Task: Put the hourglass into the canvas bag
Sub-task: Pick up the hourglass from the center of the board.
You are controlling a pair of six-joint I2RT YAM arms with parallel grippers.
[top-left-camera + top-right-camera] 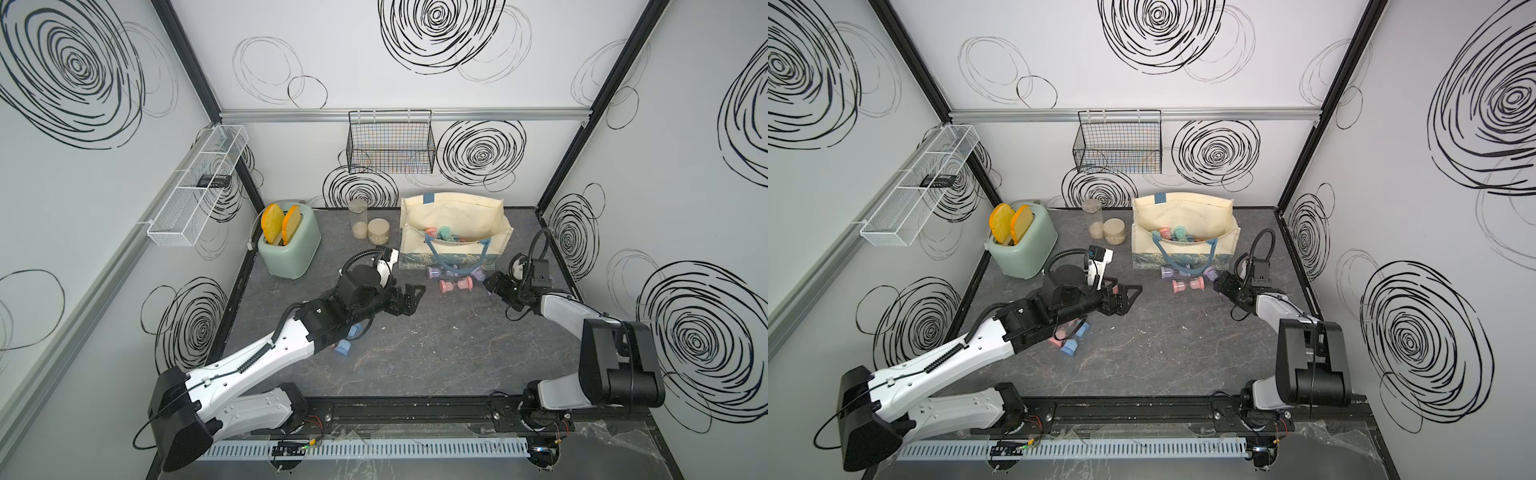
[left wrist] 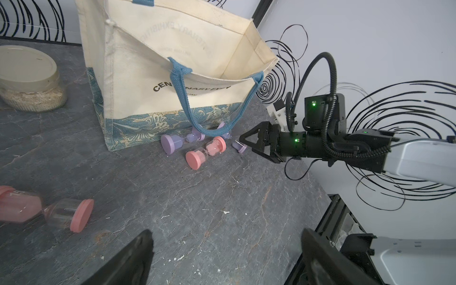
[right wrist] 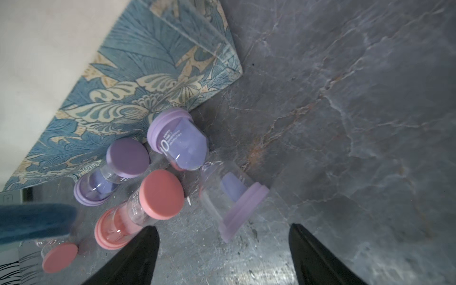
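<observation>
Top views, bag: the canvas bag (image 1: 457,214) stands open at the upper middle of the table (image 1: 415,353), against the back wall. Several hourglasses lie inside it in both top views.
Top views, loose hourglasses: a pink hourglass (image 1: 456,285) lies on its side just below the bag. A purple hourglass (image 1: 478,274) lies to its right, close to the bag's front.
Top views, left tool: the left gripper (image 1: 419,298) hovers left of the pink hourglass, jaws spread wide and empty. A blue hourglass (image 1: 1070,347) lies lower left, by the arm.
Top views, right tool: the right gripper (image 1: 490,287) sits just right of the purple hourglass, pointing at it.
Top views, rest: a toaster (image 1: 289,245) stands at the left and a black wire basket (image 1: 390,143) hangs above the bag.
Left wrist, bag: it fills the upper left, and its blue strap (image 2: 182,103) droops over a second purple hourglass (image 2: 181,142).
Left wrist, tools: the left fingers (image 2: 128,259) stand far apart at the bottom edge. The right gripper reaches in from the right, its tip beside the purple hourglass.
Right wrist, tool: the right fingers (image 3: 138,251) stand apart, gripping nothing.
Right wrist, hourglass: the purple one lies at centre on the table, its near cap just ahead of the gap. The pink one lies to its left.
</observation>
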